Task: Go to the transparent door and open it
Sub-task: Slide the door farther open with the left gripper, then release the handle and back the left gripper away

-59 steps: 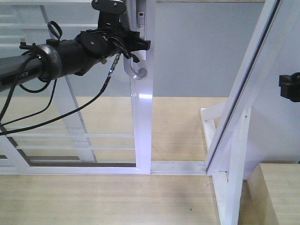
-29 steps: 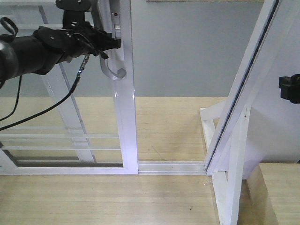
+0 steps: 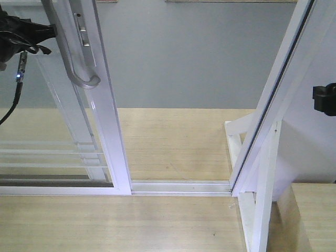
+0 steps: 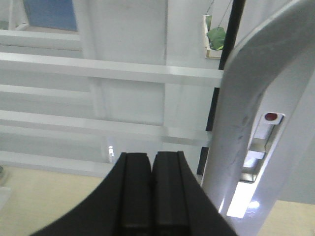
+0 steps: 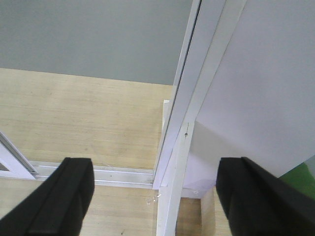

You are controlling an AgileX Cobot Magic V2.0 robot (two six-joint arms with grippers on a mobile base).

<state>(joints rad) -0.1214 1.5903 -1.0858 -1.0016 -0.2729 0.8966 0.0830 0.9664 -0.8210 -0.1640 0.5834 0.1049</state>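
Observation:
The transparent door [image 3: 102,113], clear glass with thin white bars in a white frame, stands at the left and leaves a wide gap to the jamb. Its curved silver-grey handle [image 3: 83,73] hangs on the frame's edge. My left arm [image 3: 16,34] reaches in from the top left, in front of the door. In the left wrist view my left gripper [image 4: 151,157] is shut with nothing between its fingers, just left of the handle [image 4: 246,113]. My right gripper [image 5: 165,196] is open and empty, over the floor near the jamb.
A white door jamb [image 3: 273,105] slants up at the right, with a white support post [image 3: 262,210] below it. A white floor track [image 3: 178,186] runs between door and jamb. A wooden box [image 3: 310,215] sits at the lower right. Part of my right arm [image 3: 324,98] shows at the right edge.
The door has slid left along its track and the gap has widened. My left arm moved left with it and is mostly out of the front view. The right arm has not moved.

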